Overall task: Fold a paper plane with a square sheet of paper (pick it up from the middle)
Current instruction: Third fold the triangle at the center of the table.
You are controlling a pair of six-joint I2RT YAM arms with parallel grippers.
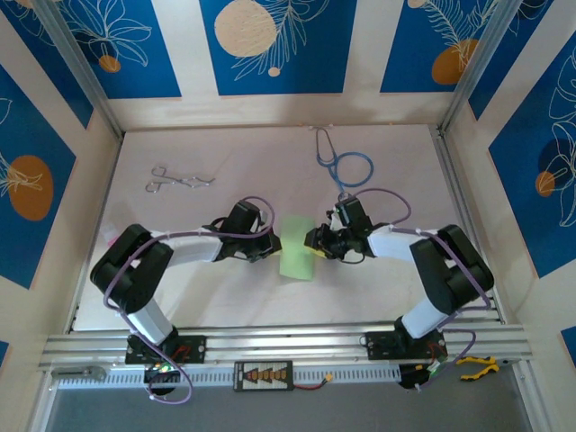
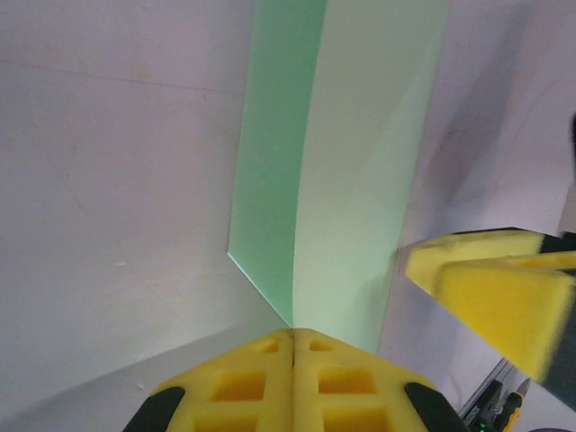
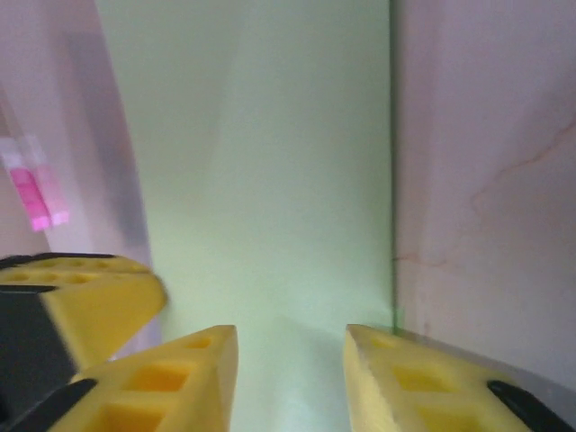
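White tabletop (image 1: 225,162) inside blue leaf-print walls, and most of the trouble sits at its centre. Counting from the left: one pair of forceps (image 1: 175,180) lying well apart from the work, one left gripper (image 2: 292,346), one green sheet (image 1: 297,247), one right gripper (image 3: 290,337), and one blue stethoscope (image 1: 349,168) near the far edge.

The left gripper's yellow pads are pressed together on the sheet's near-left edge, where two shades of green meet (it looks doubled over along a long fold). The sheet lies mid-table between the two wrists. The right gripper's jaws stand apart with the paper running between them, pinching nothing.

My worry is that a single pinch holds everything. If the left arm pulls or lifts, the free side could swing, the fold could spring open, or the edges could slip out of line. If the right jaws close carelessly, they may catch one layer or crumple the paper.
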